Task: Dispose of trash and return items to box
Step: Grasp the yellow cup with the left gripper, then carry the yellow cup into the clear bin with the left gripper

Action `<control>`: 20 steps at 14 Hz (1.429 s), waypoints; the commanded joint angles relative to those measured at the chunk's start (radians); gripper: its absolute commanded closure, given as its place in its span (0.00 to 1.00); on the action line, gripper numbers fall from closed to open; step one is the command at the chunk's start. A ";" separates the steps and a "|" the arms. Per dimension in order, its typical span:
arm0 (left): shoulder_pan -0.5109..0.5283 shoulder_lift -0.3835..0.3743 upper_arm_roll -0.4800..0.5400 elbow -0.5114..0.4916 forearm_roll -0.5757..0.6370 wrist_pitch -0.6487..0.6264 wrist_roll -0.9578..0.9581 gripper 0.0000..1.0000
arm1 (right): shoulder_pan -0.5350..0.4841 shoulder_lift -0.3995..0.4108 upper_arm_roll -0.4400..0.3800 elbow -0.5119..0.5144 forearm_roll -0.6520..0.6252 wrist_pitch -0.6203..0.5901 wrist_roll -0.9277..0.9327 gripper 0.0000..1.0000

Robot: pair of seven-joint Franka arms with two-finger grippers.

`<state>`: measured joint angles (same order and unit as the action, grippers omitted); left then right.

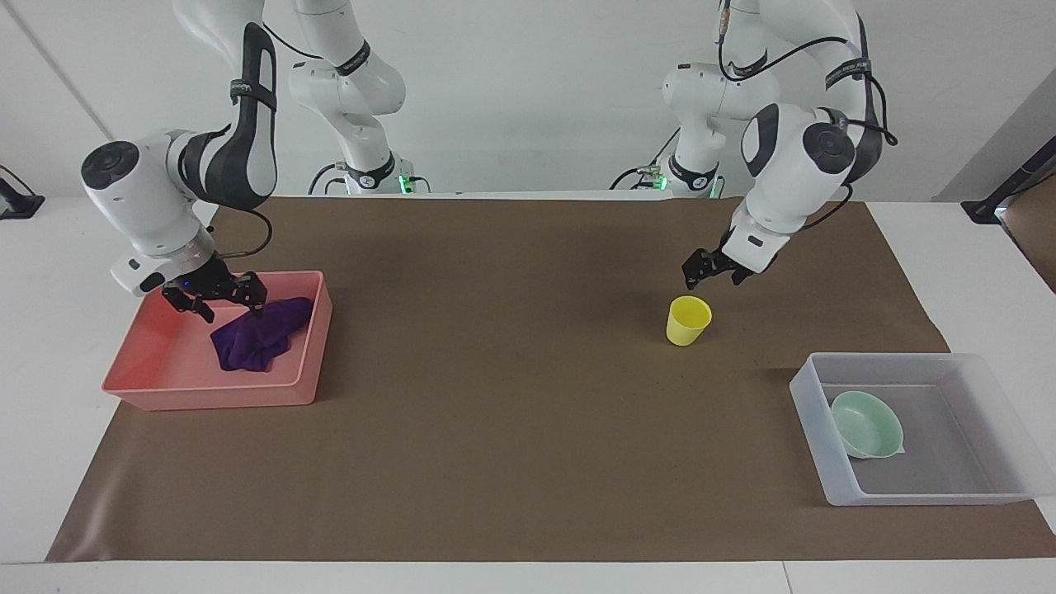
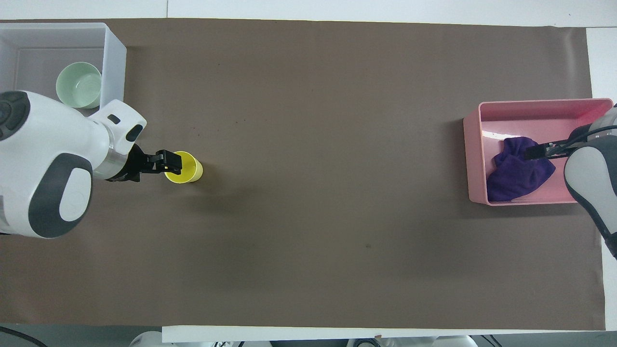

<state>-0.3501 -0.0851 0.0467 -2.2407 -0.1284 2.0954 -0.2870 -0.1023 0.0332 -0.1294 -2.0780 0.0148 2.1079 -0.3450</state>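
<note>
a robotics lab: two white arms [image 1: 206,165] bolted at the frame's top edge, a white table [image 1: 49,371] under brown paper [image 1: 511,412], bare white wall [image 1: 528,99], loose cables.

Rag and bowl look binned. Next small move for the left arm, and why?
Probably lower the left pincer around the yellow cup: it hovers open just above the rim, and the cup stands on the mat, outside the clear box holding the green bowl.
</note>
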 commanded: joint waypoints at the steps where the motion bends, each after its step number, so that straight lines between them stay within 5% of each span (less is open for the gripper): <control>1: -0.006 -0.018 0.013 -0.086 0.013 0.107 0.000 0.02 | 0.045 0.007 0.019 0.088 0.007 -0.109 0.055 0.00; 4: -0.004 0.007 0.013 -0.117 0.013 0.187 0.002 0.29 | 0.136 -0.007 0.019 0.160 -0.009 -0.243 0.191 0.00; 6: -0.004 0.021 0.013 -0.117 0.013 0.192 -0.009 0.77 | 0.142 -0.010 0.019 0.251 -0.009 -0.383 0.193 0.00; 8: -0.004 0.024 0.013 -0.117 0.013 0.201 -0.018 1.00 | 0.142 -0.028 0.020 0.329 -0.013 -0.507 0.193 0.00; 14: 0.013 0.045 0.021 0.031 0.010 0.129 -0.069 1.00 | 0.142 -0.142 0.020 0.349 -0.015 -0.646 0.184 0.00; 18: 0.147 0.126 0.028 0.436 0.018 -0.222 -0.069 1.00 | 0.142 -0.115 0.020 0.429 -0.004 -0.706 0.182 0.00; 20: 0.242 0.207 0.032 0.583 0.102 -0.239 -0.043 1.00 | 0.148 -0.122 0.020 0.417 0.004 -0.706 0.179 0.00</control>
<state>-0.1862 -0.0090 0.0796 -1.8424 -0.0841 1.9156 -0.3446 0.0469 -0.1051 -0.1133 -1.6766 0.0120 1.4166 -0.1574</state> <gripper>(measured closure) 0.965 0.000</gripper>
